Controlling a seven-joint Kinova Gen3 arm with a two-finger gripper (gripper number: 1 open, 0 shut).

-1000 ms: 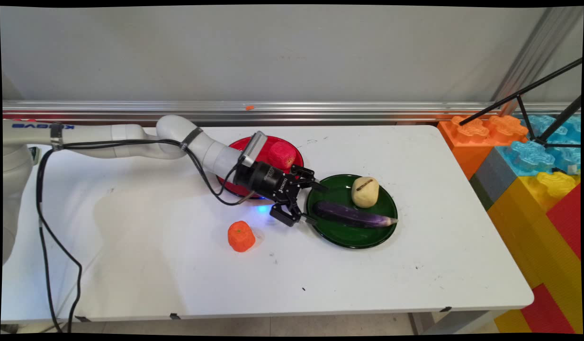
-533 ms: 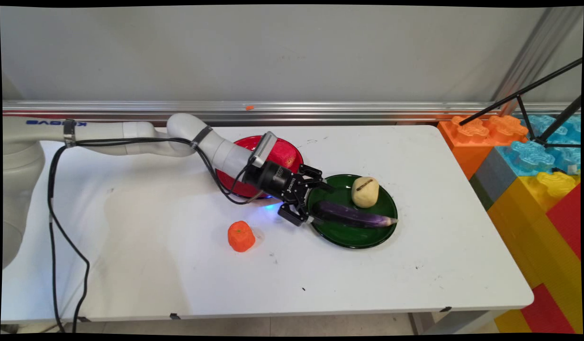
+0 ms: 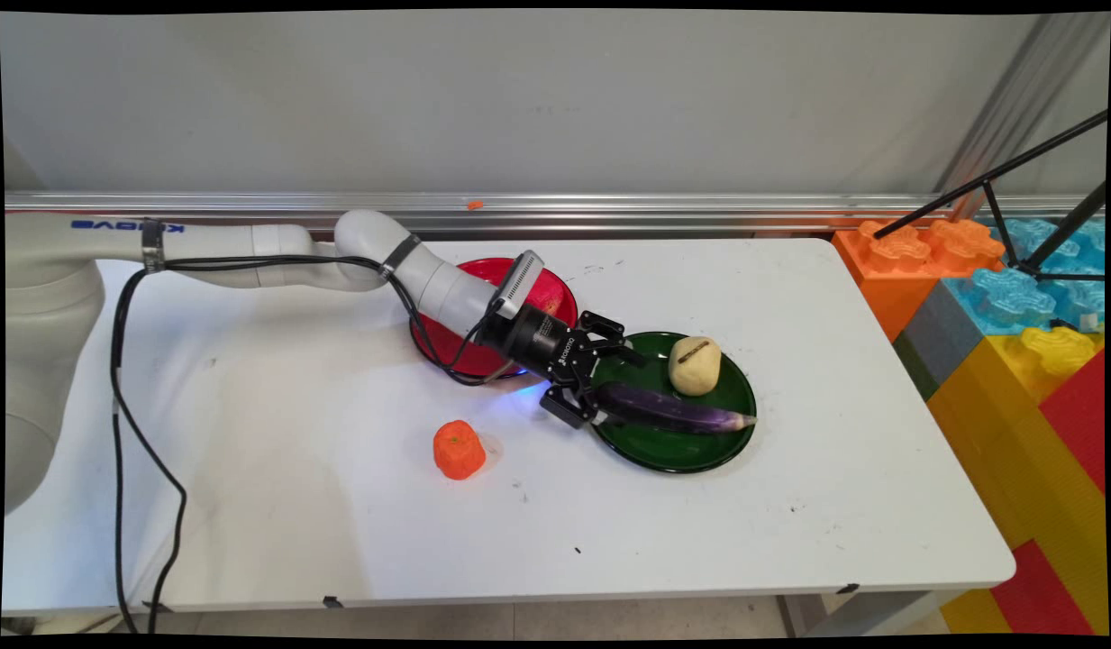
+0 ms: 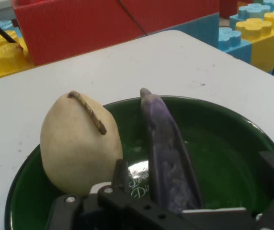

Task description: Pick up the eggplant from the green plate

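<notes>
In the main view, the gripper [image 3: 612, 389] reaches low over the green plate [image 3: 690, 451], its fingers spread apart on either side of the eggplant's [image 3: 672, 410] near end. The single eggplant lies on that plate, long axis running left-right, tip pointing right. One cream pear [image 3: 695, 364] sits just behind it, and one orange fruit [image 3: 459, 449] stands on the table [image 3: 789, 541]. A red plate [image 3: 447, 347] lies under the arm. Since a second ago, the gripper has advanced rightward onto the eggplant.

In the hand view, the eggplant [image 4: 168, 158] runs away between the open fingers [image 4: 273, 172], beside the pear [image 4: 79, 143].
</notes>
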